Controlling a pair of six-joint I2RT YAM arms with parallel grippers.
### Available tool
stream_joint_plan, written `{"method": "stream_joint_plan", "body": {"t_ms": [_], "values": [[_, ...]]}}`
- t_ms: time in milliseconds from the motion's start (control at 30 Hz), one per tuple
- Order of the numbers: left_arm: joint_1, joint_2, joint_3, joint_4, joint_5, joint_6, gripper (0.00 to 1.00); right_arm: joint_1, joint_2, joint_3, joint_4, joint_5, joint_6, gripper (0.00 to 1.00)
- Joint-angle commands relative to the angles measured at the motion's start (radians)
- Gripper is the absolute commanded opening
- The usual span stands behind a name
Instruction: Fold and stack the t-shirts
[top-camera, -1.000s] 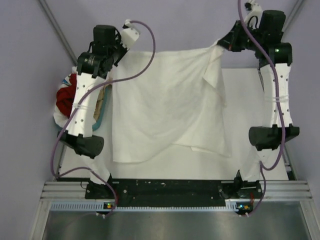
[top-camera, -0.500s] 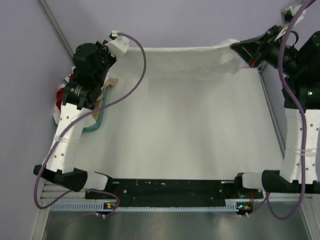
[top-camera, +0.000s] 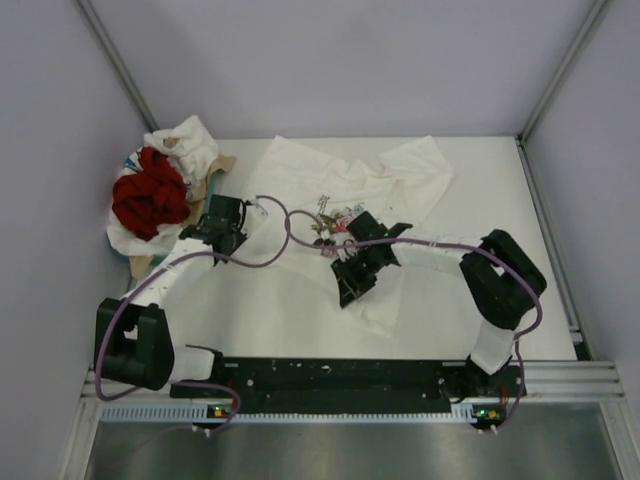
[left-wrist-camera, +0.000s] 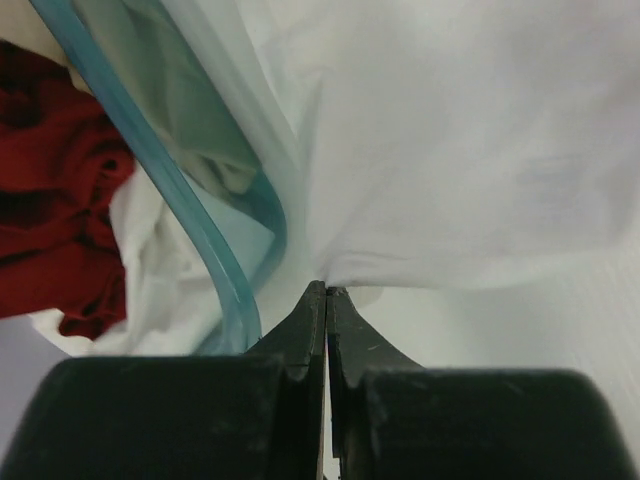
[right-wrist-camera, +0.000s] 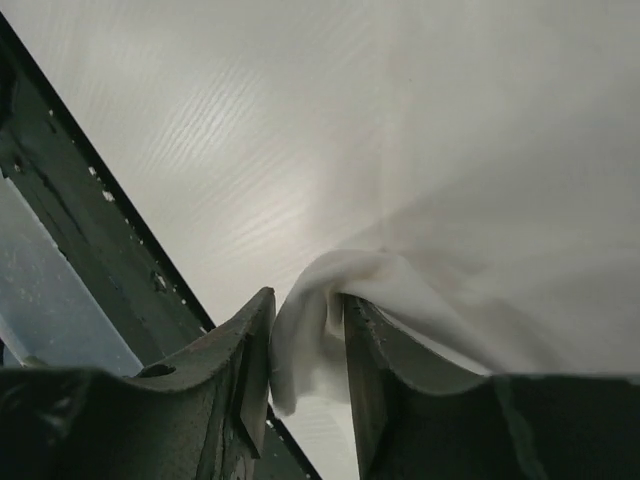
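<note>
At far left a red shirt lies heaped among white shirts on the tray; the tray's blue-green rim sits just beside the left gripper, whose fingers are pressed together on the edge of the printed white shirt; that shirt is spread rumpled on the table; the right gripper is opening around a fold of it.
</note>
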Motion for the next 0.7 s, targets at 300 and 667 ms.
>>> {"method": "stream_joint_plan", "body": {"t_ms": [300, 667], "values": [[0.046, -0.040, -0.059, -0.024, 0.060, -0.144, 0.00, 0.095, -0.331, -0.180, 0.112, 0.386, 0.273, 0.67], [0.046, -0.069, -0.088, -0.051, 0.064, -0.162, 0.00, 0.196, -0.498, -0.366, -0.121, 0.721, 0.609, 0.81]]}}
